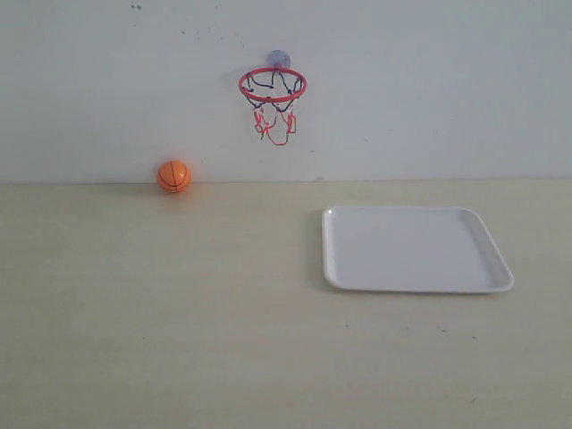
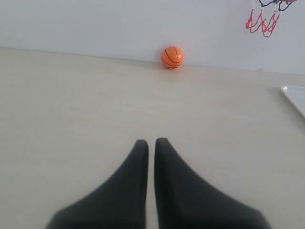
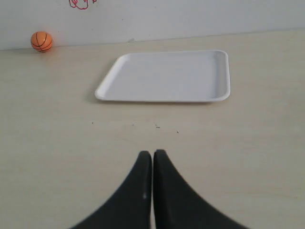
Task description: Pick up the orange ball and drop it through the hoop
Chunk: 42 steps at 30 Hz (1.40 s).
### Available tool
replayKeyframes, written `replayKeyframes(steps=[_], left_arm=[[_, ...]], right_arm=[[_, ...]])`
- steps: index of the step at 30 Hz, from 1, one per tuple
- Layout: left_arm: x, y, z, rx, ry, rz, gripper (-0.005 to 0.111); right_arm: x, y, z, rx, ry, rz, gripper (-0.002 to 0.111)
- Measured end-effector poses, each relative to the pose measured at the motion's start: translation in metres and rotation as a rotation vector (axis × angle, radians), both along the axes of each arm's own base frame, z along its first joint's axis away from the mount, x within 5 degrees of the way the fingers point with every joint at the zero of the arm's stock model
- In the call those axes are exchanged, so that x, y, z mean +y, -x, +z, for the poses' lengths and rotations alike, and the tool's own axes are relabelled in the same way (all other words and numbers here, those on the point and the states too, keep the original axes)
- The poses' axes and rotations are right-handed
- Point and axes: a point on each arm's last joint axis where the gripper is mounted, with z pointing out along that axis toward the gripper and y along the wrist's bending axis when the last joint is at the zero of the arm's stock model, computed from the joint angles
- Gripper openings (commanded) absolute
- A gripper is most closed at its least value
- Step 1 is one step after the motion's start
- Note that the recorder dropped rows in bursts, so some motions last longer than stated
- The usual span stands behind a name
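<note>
The orange ball [image 1: 174, 176] rests on the table against the back wall, left of the middle; it also shows in the left wrist view [image 2: 172, 57] and the right wrist view [image 3: 41, 41]. The hoop [image 1: 273, 86] with its red ring and string net is stuck to the wall above and to the right of the ball; only net strands show in the left wrist view [image 2: 262, 21]. My left gripper [image 2: 151, 141] is shut and empty, well short of the ball. My right gripper [image 3: 152, 153] is shut and empty, well short of the tray. Neither gripper appears in the exterior view.
A white rectangular tray [image 1: 416, 248] lies flat on the right half of the beige table, also seen in the right wrist view [image 3: 167, 76]. The white wall stands right behind the ball and hoop.
</note>
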Motion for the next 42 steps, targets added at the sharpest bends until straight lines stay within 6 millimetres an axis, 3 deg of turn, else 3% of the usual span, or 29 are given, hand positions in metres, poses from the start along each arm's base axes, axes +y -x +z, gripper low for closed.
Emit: replayKeyframes(steps=[42], left_arm=[[0.0000, 0.0000, 0.0000, 0.000, 0.000, 0.000, 0.004]], right_arm=[[-0.0001, 0.0001, -0.0004, 0.015, -0.036, -0.012, 0.000]])
